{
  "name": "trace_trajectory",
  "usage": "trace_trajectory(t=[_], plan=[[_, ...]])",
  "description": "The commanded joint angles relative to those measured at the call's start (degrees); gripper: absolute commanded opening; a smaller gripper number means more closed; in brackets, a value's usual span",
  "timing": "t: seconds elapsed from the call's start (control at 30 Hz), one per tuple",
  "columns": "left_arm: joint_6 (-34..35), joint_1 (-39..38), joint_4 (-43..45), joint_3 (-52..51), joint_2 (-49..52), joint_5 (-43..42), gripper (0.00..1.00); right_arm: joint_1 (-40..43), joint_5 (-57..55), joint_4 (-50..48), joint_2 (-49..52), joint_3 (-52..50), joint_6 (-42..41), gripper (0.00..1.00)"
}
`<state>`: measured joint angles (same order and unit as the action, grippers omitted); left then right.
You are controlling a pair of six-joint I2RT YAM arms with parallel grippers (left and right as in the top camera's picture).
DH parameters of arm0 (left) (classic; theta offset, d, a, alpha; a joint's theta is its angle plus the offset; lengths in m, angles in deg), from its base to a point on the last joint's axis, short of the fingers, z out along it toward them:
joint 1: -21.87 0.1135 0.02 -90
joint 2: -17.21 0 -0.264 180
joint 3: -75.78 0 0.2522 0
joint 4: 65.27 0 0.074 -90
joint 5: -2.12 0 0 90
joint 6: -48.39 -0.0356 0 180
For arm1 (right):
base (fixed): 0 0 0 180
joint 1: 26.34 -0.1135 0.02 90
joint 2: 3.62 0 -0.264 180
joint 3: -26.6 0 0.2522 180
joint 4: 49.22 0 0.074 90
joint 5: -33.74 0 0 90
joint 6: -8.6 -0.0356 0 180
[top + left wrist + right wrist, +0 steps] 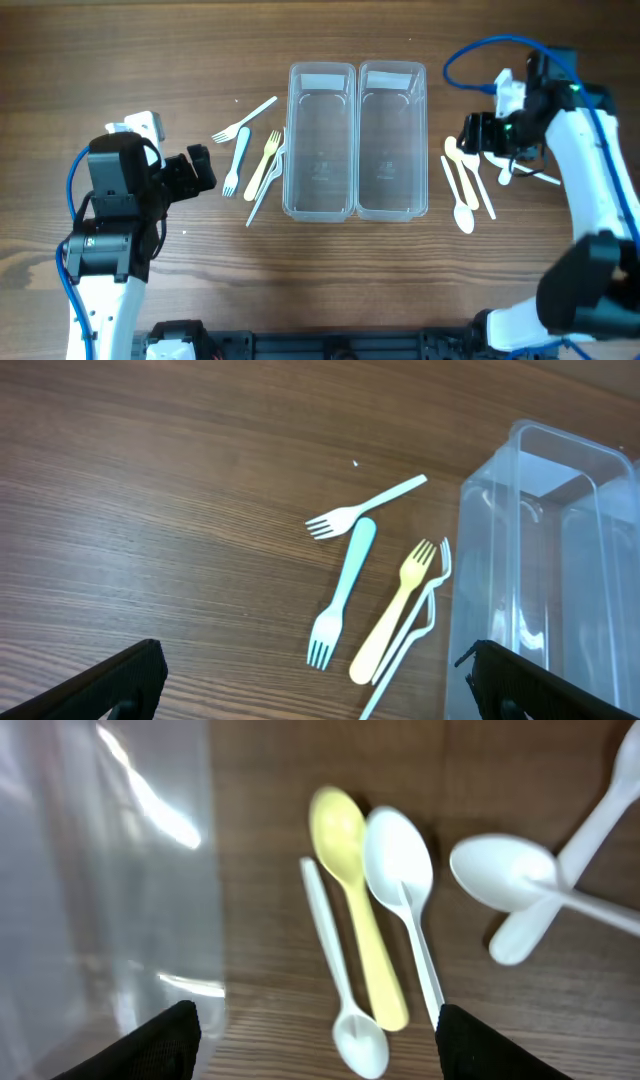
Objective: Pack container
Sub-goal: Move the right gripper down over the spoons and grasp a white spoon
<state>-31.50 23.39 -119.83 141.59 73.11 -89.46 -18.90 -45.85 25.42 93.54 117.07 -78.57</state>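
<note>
- Clear plastic first: a left-hand container (320,150) and a right-hand container (392,150) are seen side by side at the middle of the table (120,60). Their long walls run from far edge to near edge, and nothing is seen inside either yet.
- Just off the right-hand container, toward the table's right edge, the spoons are spread. A yellow spoon (355,910) is touched by a white spoon (400,860), and a thin white spoon (335,970) lies beside them with its bowl turned the other way.
- Their long axes are laid roughly parallel to the container's long wall, and the pick is judged to turn on that. The right gripper (315,1045) is hung over the bowl ends with its fingers spread to either side and nothing pinched, so the closing line is set across the spoons.
- From that gripper the container is found just toward the table's middle, so a short carry is expected.
- The forks (390,620) beside the left-hand container are nearer the left gripper (315,685). It is held toward the left edge, fingers wide apart and empty.
- The right wrist view is blurred, and the container wall shows there only as glare.
- Two crossed white spoons (530,890) are cut off at the frame's edge and partly covered by the arm from above.
- Which spoon is aimed at cannot be told, but the fingertips do not touch the wood.
</note>
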Motion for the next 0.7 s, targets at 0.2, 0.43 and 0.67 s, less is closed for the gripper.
trace_trajectory(t=[0.2, 0.43, 0.67], plan=[[-0.7, 0.3, 0.0, 1.3, 0.2, 1.5, 1.00, -0.1, -10.9, -7.2, 1.4, -7.4, -4.5, 0.66], [-0.7, 0.3, 0.0, 1.3, 0.2, 1.5, 1.00, -0.1, -11.1, -14.1, 1.7, -12.5, -5.8, 0.52], [-0.7, 0.3, 0.0, 1.3, 0.2, 1.5, 1.00, -0.1, -14.3, -21.2, 1.7, -16.5, -2.6, 0.52]])
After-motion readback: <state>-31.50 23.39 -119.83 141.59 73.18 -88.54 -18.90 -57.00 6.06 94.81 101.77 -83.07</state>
